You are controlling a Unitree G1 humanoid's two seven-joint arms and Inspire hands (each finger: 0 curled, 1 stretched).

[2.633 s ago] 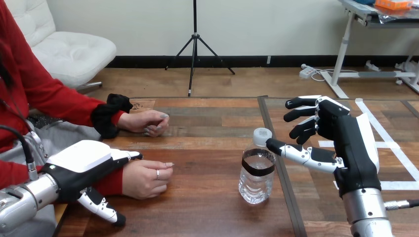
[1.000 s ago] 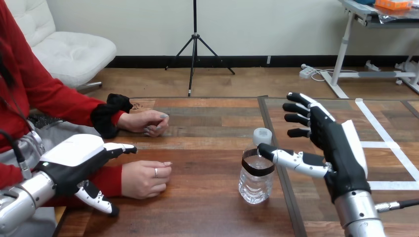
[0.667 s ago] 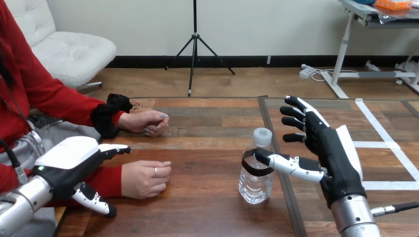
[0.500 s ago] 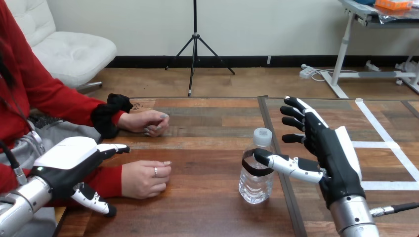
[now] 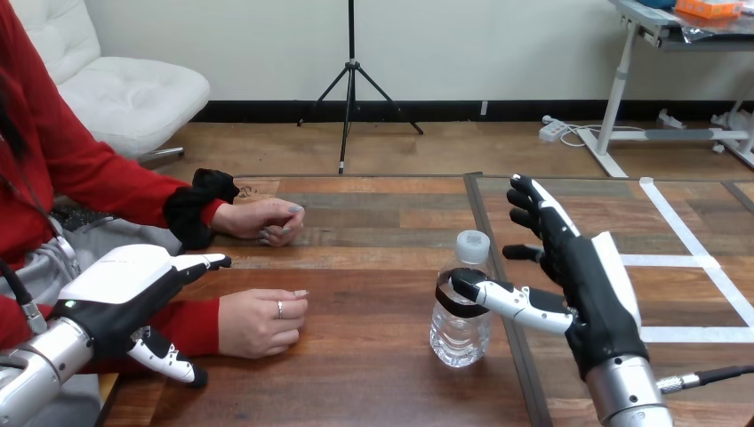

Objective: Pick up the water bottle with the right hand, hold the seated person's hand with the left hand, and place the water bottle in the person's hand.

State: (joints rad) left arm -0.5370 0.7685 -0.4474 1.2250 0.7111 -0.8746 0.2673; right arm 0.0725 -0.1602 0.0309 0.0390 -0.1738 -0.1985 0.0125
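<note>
Head view: we see our right hand [image 5: 591, 289] spread wide with straight fingers. Its thumb [image 5: 507, 300] reaches to 9 o'clock, the tip at the black band of the water bottle [image 5: 458, 336], which stands upright on the tabletop [image 5: 373, 382]. Our left hand [image 5: 120, 285] is opened out too, over the red sleeve [image 5: 191, 325] of the person's nearer hand [image 5: 262, 322], which rests loosely curled at its 3 o'clock. The person's farther hand [image 5: 267, 221] lies at 12 o'clock from the nearer one.

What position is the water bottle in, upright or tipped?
Upright: the water bottle stands on its base on the table, white cap uppermost. The right hand beside it is open, not closed round it.
</note>
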